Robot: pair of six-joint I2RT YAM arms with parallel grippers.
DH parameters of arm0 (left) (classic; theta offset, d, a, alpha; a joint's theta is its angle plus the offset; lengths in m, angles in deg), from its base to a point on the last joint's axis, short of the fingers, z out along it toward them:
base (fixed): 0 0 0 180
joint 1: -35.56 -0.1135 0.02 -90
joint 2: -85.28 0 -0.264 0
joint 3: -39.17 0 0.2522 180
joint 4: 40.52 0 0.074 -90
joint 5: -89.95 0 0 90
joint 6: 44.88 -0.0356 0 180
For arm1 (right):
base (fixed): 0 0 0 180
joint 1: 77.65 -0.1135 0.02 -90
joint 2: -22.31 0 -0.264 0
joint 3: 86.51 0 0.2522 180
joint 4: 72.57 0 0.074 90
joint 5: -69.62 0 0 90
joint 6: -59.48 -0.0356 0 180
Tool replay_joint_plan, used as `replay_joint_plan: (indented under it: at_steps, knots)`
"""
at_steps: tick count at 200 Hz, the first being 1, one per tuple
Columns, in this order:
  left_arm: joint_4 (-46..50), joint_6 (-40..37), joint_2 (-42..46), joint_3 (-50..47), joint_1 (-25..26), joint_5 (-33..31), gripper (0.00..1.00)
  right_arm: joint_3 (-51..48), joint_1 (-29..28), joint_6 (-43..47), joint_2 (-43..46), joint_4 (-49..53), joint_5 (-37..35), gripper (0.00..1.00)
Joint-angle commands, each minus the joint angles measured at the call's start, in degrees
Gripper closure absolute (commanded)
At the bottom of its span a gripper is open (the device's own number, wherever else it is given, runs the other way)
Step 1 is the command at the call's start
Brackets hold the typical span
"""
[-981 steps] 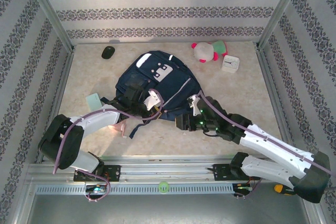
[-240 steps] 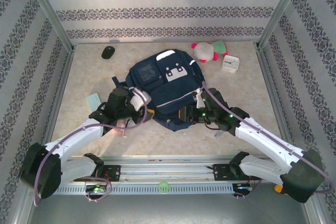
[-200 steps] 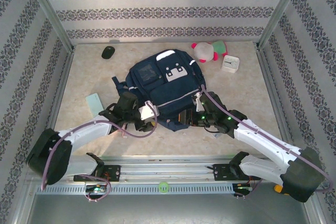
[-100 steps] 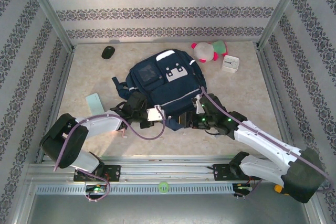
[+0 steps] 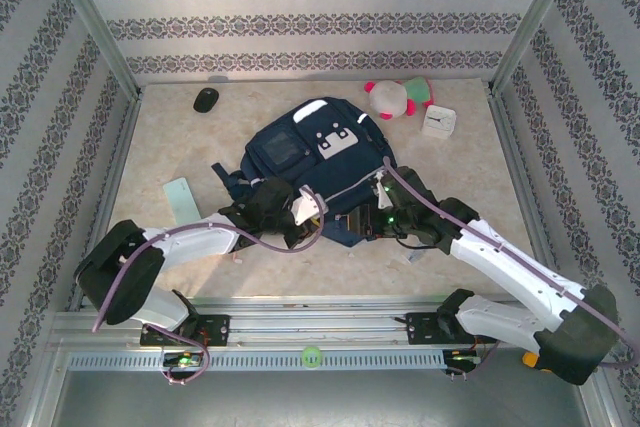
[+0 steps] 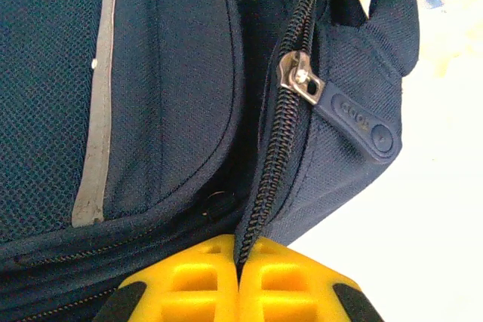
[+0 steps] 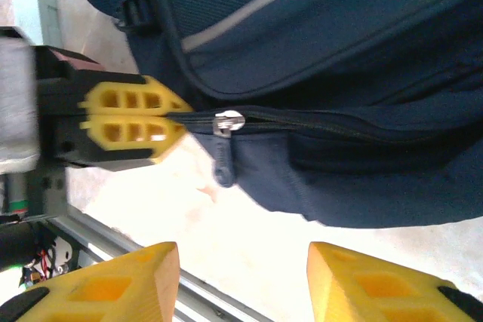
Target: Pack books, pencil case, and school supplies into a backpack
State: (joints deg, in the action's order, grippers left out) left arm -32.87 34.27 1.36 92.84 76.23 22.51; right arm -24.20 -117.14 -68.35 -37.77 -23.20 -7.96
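Backpack (image 5: pixel 300 152) fabric was caught in the left pincer (image 6: pixel 240 250). Its two yellow fingers (image 6: pixel 189 284) were pressed fully together on the zipper track at the near edge of the backpack, a little way along from the single silver zipper slider (image 6: pixel 298 79) and its navy pull tab (image 6: pixel 355 117). The right wrist view showed the same clamp from the side. The right pincer (image 7: pixel 241 258) stood about half open with nothing in it, its fingers apart over the bare desk (image 5: pixel 480 177) just beside that same edge.

Half a second earlier the left pincer had sat slightly further back toward its base. The grey-white patch (image 5: pixel 337 142) on the backpack's front had since tilted a little more.

The one backpack lay flat in the middle of the desk, with the two arms meeting at its near side. One pale teal square (image 5: pixel 178 194) lay left of it, apart from it. Along the far edge sat one black mouse (image 5: pixel 206 99), one pink-and-white plush toy (image 5: pixel 390 99) and one white clock (image 5: pixel 438 122).
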Motion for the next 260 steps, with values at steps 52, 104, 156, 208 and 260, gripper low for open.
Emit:
replay_joint_plan:
  at_steps: [52,104,156,208,260]
  knots:
    - [-8.8,8.2,-1.3,0.7,0.5,6.1,1.00,5.4,-9.8,-3.6,-9.3,3.7,-14.5,0.54]
    - [-20.0,15.5,-4.9,-2.4,0.5,12.0,1.00,5.1,-9.4,-0.3,-15.1,-3.7,-15.6,0.54]
    - [-19.7,15.4,-4.7,-2.3,0.5,11.9,1.00,6.0,-7.8,-0.2,-18.3,2.5,-24.0,0.62]
    - [-17.4,13.9,-4.1,-1.7,0.4,11.5,1.00,4.0,-4.9,0.0,-16.0,2.5,-24.3,0.77]
    - [-17.6,14.1,-4.5,-1.2,0.4,11.8,1.00,5.0,-4.6,2.7,-18.2,-0.2,-20.8,0.70]
